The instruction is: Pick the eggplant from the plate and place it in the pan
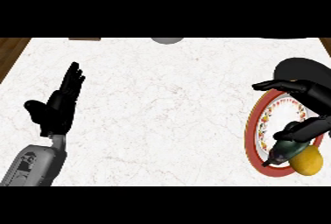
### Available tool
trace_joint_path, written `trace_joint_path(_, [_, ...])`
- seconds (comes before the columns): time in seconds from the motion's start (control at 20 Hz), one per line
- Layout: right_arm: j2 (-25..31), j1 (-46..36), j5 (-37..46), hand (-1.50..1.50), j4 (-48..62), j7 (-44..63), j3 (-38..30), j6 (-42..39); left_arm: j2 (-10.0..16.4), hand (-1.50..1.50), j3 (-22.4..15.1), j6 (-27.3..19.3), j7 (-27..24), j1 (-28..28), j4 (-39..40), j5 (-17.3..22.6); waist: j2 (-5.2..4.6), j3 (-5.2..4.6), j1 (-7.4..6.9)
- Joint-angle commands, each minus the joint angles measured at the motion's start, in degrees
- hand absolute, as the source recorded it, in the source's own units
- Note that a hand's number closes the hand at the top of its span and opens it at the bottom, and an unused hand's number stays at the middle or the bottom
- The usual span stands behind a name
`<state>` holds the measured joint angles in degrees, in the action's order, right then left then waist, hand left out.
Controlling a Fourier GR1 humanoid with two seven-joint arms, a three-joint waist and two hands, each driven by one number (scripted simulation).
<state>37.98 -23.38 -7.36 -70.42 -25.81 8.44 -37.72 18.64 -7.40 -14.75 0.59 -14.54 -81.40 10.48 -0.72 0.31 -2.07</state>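
- Fills nearly the whole view with a white, veined surface [168, 109]; meets brown wood [13, 48] along the left edge and again at the top right corner.
- Leaves a broad bare stretch of the surface between the left hand and the plate, the widest room for moving.
- Crowds the task's things against the right edge: a red-rimmed plate [253, 131] with a patterned border, partly covered by the right hand, and a black pan [297, 65] just beyond its far rim, partly hidden behind the right hand.
- Shows at the far edge a grey rounded thing [168, 40] and a flat brown thing [84, 39], both cropped and both well apart from the plate.
- Finds the eggplant [284, 151] on the near part of the plate: dark, greenish-black, slim, tilted, with its narrow end pointing down-left to the red rim.
- Sets a yellow rounded fruit [307, 161] just beside the eggplant on its right, touching it, at the plate's near rim.
- Brings the right hand [310, 94] in from the right edge over the plate; stretches part of it leftward above the far rim and curls the rest down round the eggplant's upper end; cannot tell thumb from fingers there, nor whether the eggplant is off the plate.
- Rests the left hand [58, 109] at the left of the surface, wide and flat, fingers straight and pointing away from the robot, holding nothing, with the grey forearm [32, 164] entering at the lower left corner.
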Motion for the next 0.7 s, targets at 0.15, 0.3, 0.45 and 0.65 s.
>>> trace_joint_path(0.15, [11.61,-12.16,7.74,-1.5,6.19,-10.95,0.89,-9.95,1.09,0.0,0.42,2.67,1.1,-0.52,-1.0,1.12,-0.15,-0.17,-1.41])
trace_joint_path(0.3, [17.5,-16.3,11.99,-1.5,3.78,-10.58,4.44,-11.59,-0.84,0.0,-0.65,1.85,0.32,-0.65,0.4,0.44,-0.31,-0.27,-1.52])
trace_joint_path(0.45, [17.67,-20.29,14.6,-1.5,6.99,-12.13,7.58,-12.04,-0.23,0.0,0.66,1.91,2.3,-3.23,0.26,0.93,-0.21,-0.25,-1.15])
trace_joint_path(0.65, [15.33,-26.93,14.4,-1.5,8.04,-10.58,9.56,-11.83,-0.74,0.0,-0.45,0.93,3.3,-1.45,-1.64,-0.49,0.17,-0.28,-0.83])
